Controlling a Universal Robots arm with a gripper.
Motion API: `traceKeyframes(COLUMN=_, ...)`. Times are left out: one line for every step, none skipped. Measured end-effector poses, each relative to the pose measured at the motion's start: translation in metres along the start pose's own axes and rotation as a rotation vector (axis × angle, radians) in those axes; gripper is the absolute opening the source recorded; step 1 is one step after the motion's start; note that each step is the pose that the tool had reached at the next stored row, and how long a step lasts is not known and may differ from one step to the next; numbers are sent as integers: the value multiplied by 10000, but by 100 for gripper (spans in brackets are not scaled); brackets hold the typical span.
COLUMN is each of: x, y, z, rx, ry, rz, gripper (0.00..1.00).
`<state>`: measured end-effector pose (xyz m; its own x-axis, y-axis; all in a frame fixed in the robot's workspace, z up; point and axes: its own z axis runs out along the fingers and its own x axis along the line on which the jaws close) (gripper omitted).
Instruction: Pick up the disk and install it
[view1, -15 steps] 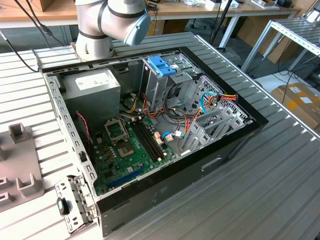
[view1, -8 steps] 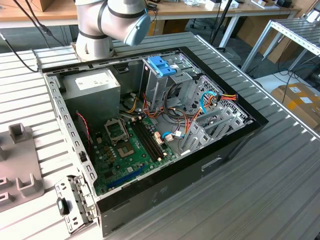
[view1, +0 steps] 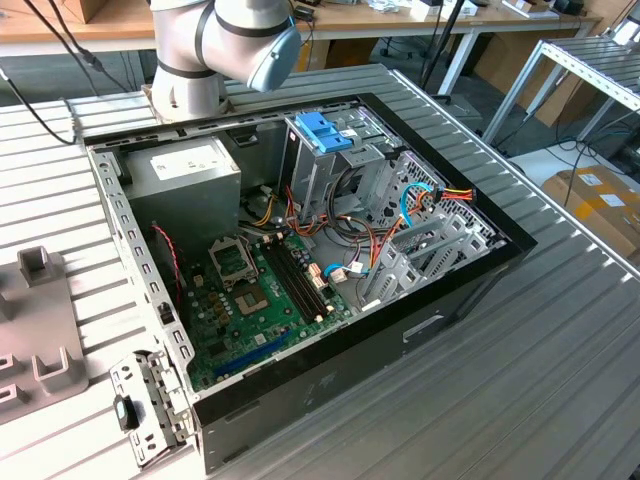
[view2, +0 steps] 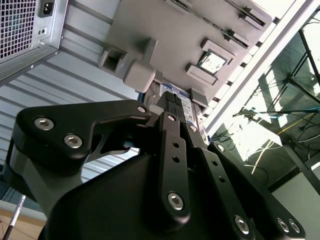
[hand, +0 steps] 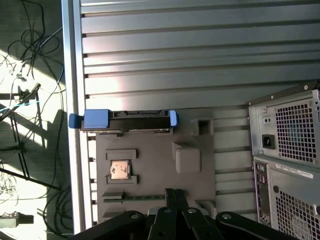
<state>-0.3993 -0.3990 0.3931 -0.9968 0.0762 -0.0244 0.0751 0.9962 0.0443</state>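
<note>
The disk (hand: 131, 120) stands on its edge in a slot at one end of a grey fixture plate (hand: 150, 165). It is dark, with a bright blue carrier and a blue end tab (hand: 97, 118). In both wrist views my gripper (hand: 174, 192) hovers over the plate with its two thin fingers pressed together and nothing between them. It is a short way from the disk and not touching it. In the second wrist view the disk's label (view2: 185, 104) peeks out just beyond the fingertips (view2: 170, 100). The open computer case (view1: 300, 250) lies on the table, with a tall grey drive cage (view1: 330, 160) inside.
A light-blue bracket (view1: 322, 130) tops the cage. Cables and a motherboard (view1: 260, 290) fill the case. A processor chip (hand: 120, 170) sits in the fixture plate. The case's rear panel (hand: 287, 150) is beside the plate. The table edge (hand: 72, 75) runs close to the disk's tab.
</note>
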Motion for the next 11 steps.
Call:
traceKeyframes(x=7, y=-1, z=0, rx=0, ry=-1, rz=0, gripper=11)
traceKeyframes(x=12, y=-1, z=0, rx=0, ry=0, rz=0, gripper=11)
traceKeyframes(x=16, y=-1, z=0, rx=0, ry=0, rz=0, gripper=11)
traceKeyframes(x=22, y=-2, z=0, rx=0, ry=0, rz=0, gripper=11)
traceKeyframes(x=30, y=-2, z=-1, rx=0, ry=0, rz=0, gripper=11)
traceKeyframes(x=34, y=-3, z=0, rx=0, ry=-1, rz=0, gripper=11)
traceKeyframes(x=39, y=-3, z=-1, rx=0, ry=-1, rz=1, gripper=11)
traceKeyframes(x=44, y=-3, z=-1, rx=0, ry=0, rz=0, gripper=11)
traceKeyframes(x=51, y=-4, z=-1, rx=0, ry=0, rz=0, gripper=11)
traceKeyframes(x=58, y=-4, z=-1, rx=0, ry=-1, rz=0, gripper=11)
traceKeyframes(x=62, y=-5, z=-2, rx=0, ry=0, rz=0, gripper=11)
